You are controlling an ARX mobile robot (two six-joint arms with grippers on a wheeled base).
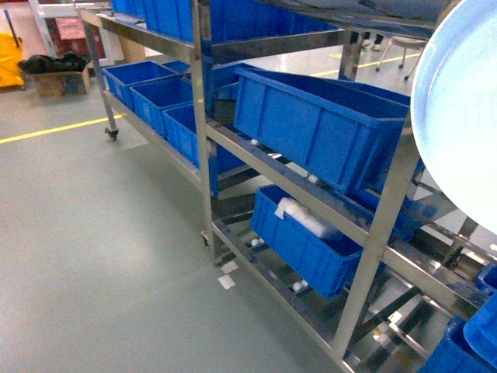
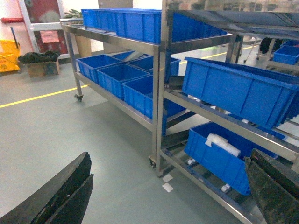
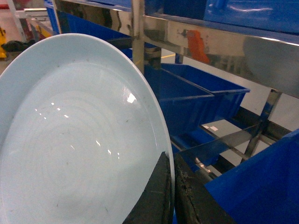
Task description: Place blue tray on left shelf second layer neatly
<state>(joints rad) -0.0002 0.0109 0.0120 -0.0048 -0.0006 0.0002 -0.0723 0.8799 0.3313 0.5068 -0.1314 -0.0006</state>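
The right end effector [image 3: 172, 186] pinches the rim of the pale sky-blue round plastic tray [image 3: 74, 140], one black finger on each side of the edge, holding it tilted on edge at the right, near the shiny stainless-steel rack [image 1: 203, 116]. The left end effector [image 2: 168, 196] stands spread wide and holds nothing. Deep dark-blue ribbed plastic crates [image 1: 318, 124] fill the rack's tiers; one tilted crate occupies the middle rail just beside the tray.

Steel rack [image 1: 208, 124] on grey floor [image 1: 93, 233]; tiers carry dark-blue crates [image 1: 318, 124].
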